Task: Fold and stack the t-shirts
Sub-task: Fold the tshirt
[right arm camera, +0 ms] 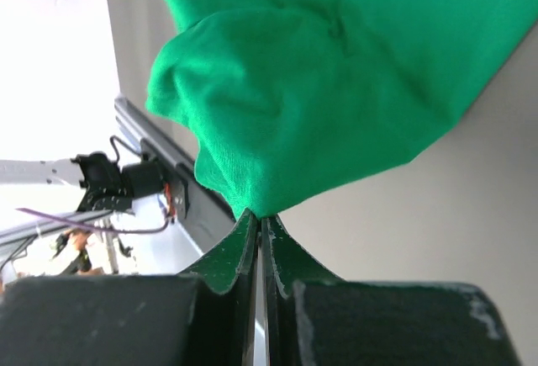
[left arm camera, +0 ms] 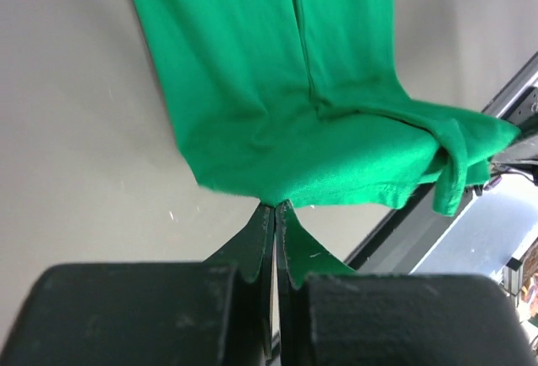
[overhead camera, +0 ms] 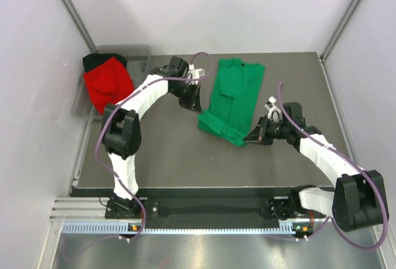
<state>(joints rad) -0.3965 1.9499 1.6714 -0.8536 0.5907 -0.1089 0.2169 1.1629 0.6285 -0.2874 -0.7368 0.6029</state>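
No legible text, label or number anywhere; possibly fine markings on the front rail [overhead camera: 210, 227], unreadable.

The white left arm [overhead camera: 142, 99] bends at the elbow and reaches to the right, and the left gripper [left arm camera: 276, 208] is closed tight on the edge of the bright green cloth t-shirt [left arm camera: 277, 71]. The right arm [overhead camera: 325, 154] reaches to the left, and the right gripper [right arm camera: 259, 216] pinches the same shirt.

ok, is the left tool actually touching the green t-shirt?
Touching. The left wrist view shows the left tool shut, its tips pinched on the edge of the green t-shirt, with no gap between them.
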